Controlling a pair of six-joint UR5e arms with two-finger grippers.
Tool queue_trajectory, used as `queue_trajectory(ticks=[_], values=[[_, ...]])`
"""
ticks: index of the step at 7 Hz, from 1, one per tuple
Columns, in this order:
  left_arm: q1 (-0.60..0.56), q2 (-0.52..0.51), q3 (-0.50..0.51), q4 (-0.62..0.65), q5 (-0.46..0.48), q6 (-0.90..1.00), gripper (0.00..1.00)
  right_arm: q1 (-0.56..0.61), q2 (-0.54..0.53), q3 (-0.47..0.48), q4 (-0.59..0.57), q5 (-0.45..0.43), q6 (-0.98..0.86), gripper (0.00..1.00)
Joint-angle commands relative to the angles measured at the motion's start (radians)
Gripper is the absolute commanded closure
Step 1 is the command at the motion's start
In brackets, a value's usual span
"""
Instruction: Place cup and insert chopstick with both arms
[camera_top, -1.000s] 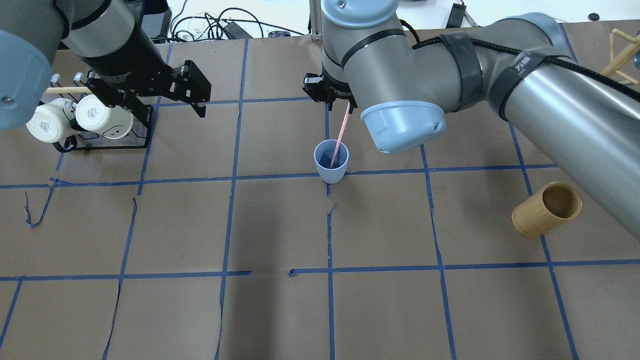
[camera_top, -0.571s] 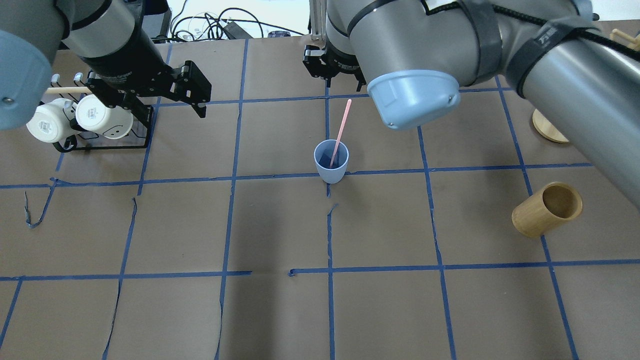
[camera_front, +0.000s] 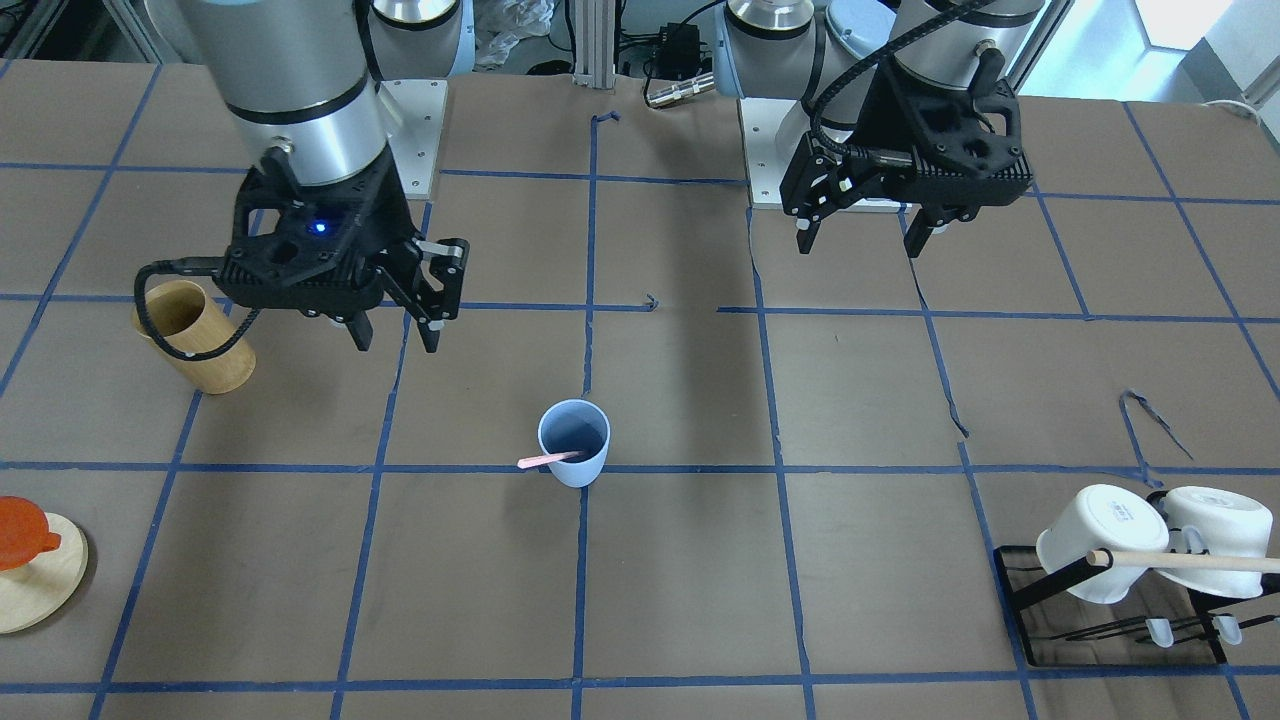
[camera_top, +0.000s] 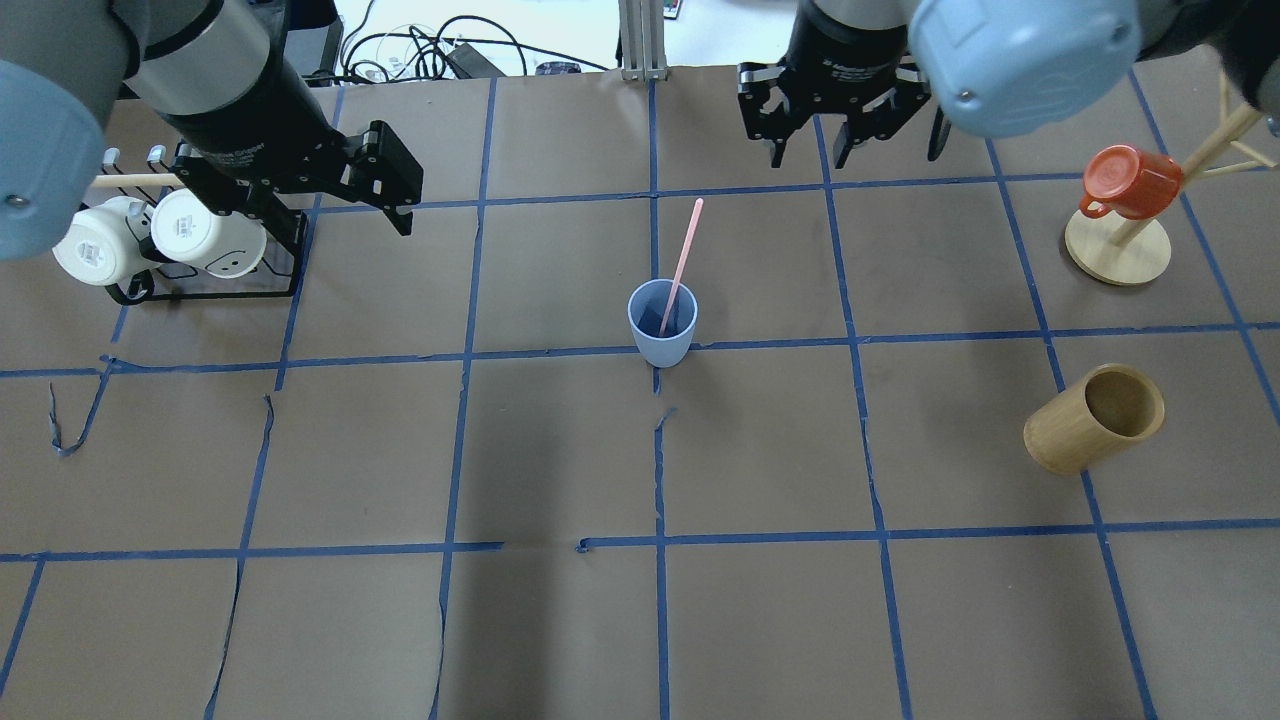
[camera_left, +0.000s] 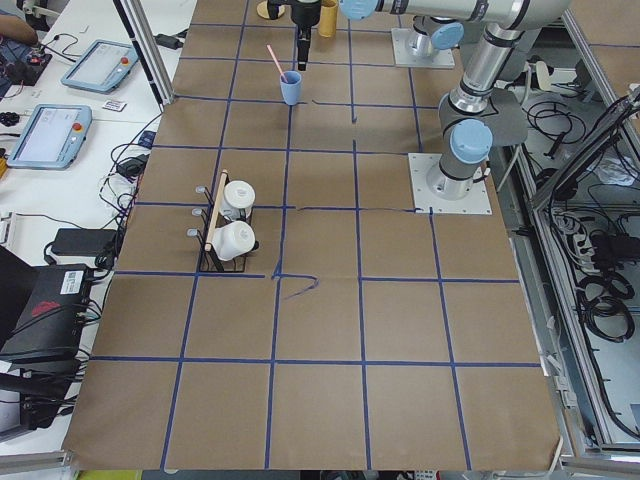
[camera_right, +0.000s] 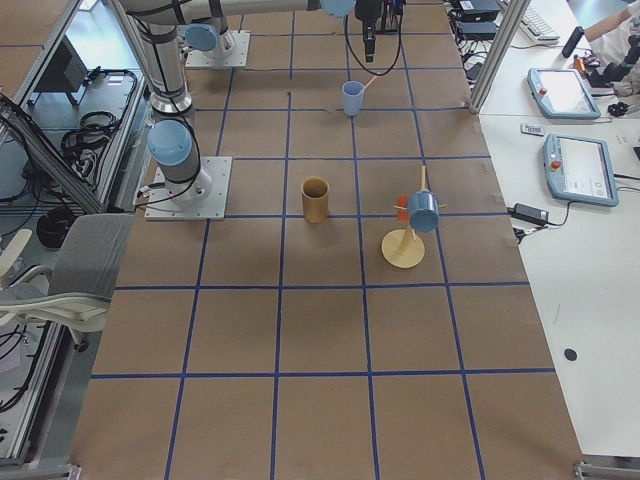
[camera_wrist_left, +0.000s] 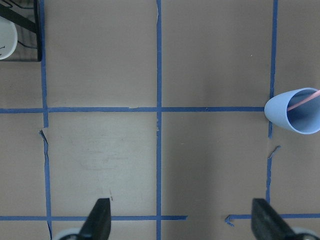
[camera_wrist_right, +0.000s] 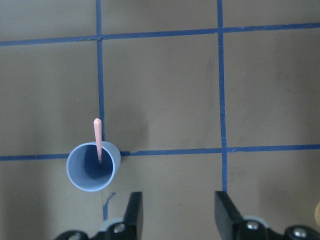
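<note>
On my feeds the cup (camera_top: 662, 325) stands upright near the middle of the table (camera_top: 560, 450), right on a blue tape line. The chopstick (camera_top: 684, 255) is in it, lower end down inside, upper end leaning over the rim, away from the robot and a little toward its right. Nothing is touching either of them.

The right gripper (camera_front: 397, 330) hangs above the table, off to the cup's right and well apart from it. On its wrist camera I see both fingers (camera_wrist_right: 132, 216) spread with bare paper between them, and the cup sits outside that gap, to one side.

The left gripper (camera_front: 860, 235) hangs on the other side, also well clear of the cup. Its jaws are wide apart too and hold nothing.

Elsewhere there is a tan bamboo cup (camera_top: 1095, 418) on the robot's right, an orange mug (camera_top: 1125, 180) hung on a wooden stand (camera_top: 1118, 252), and on the robot's left a black rack (camera_top: 205, 285) with 2 white mugs (camera_top: 195, 232) and a wooden dowel (camera_front: 1185, 561).
</note>
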Motion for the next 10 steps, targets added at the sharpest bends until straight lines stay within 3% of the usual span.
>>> queue_trajectory(ticks=[1,2,6,8,9,10], values=[[0.0,0.0,0.0,-0.001,-0.001,0.0,0.0,-0.044,-0.093,0.001,0.246,0.017,-0.159,0.39],[-0.002,0.001,0.0,0.0,-0.001,0.0,0.0,-0.05,-0.128,0.001,0.269,0.003,-0.255,0.31],[0.0,0.001,0.0,0.0,-0.003,0.0,0.0,-0.132,-0.142,0.011,0.26,0.009,-0.29,0.28],[0.0,0.001,0.0,0.0,-0.004,0.0,0.0,-0.132,-0.124,0.022,0.157,0.012,-0.276,0.28],[0.0,0.001,0.0,0.0,-0.004,0.0,0.0,-0.135,-0.121,0.031,0.152,0.018,-0.279,0.09],[0.0,0.001,0.0,0.0,-0.003,0.0,0.0,-0.133,-0.122,0.036,0.107,0.011,-0.27,0.07]])
